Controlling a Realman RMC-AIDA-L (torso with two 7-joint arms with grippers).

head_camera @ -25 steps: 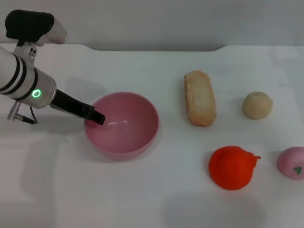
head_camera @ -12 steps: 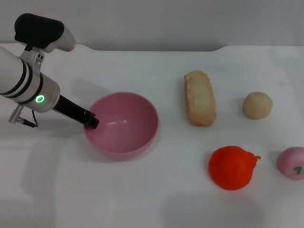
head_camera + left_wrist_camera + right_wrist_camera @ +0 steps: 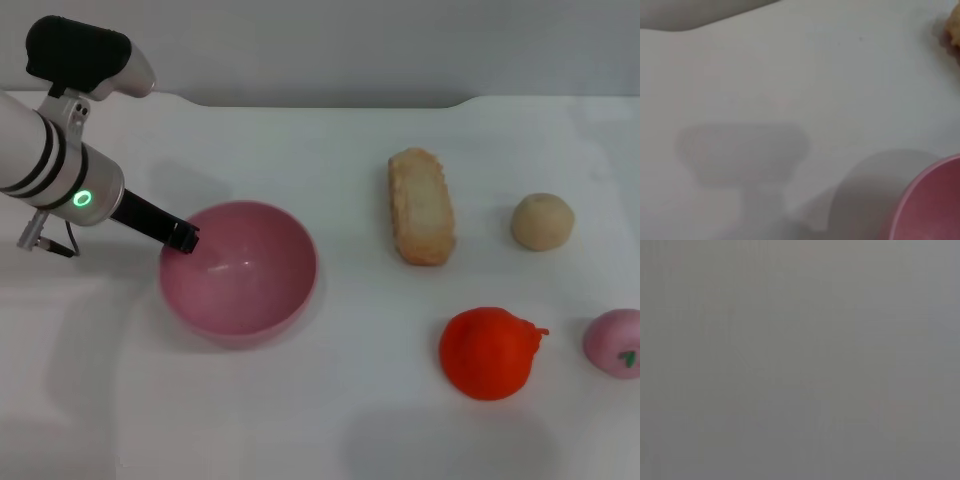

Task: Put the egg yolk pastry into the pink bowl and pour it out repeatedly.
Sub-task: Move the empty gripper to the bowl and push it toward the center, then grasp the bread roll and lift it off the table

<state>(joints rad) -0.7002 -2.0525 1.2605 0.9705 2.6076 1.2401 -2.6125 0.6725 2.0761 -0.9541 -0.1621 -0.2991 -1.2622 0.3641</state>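
Observation:
The pink bowl (image 3: pixel 250 280) stands empty on the white table, left of centre in the head view. My left gripper (image 3: pixel 184 238) is at the bowl's left rim and is shut on it, with the arm reaching in from the far left. A part of the bowl's rim also shows in the left wrist view (image 3: pixel 935 205). The egg yolk pastry (image 3: pixel 543 221), a small pale tan ball, lies on the table far to the right, apart from the bowl. My right gripper shows in no view; the right wrist view is plain grey.
A long crusty bread (image 3: pixel 421 205) lies between the bowl and the pastry. An orange-red round fruit (image 3: pixel 488 352) sits at the front right. A pink round fruit with a green mark (image 3: pixel 615 342) is at the right edge.
My left gripper has drawn back to the left, and the pink bowl has shifted left and a little toward the front with it. The other things have not moved.

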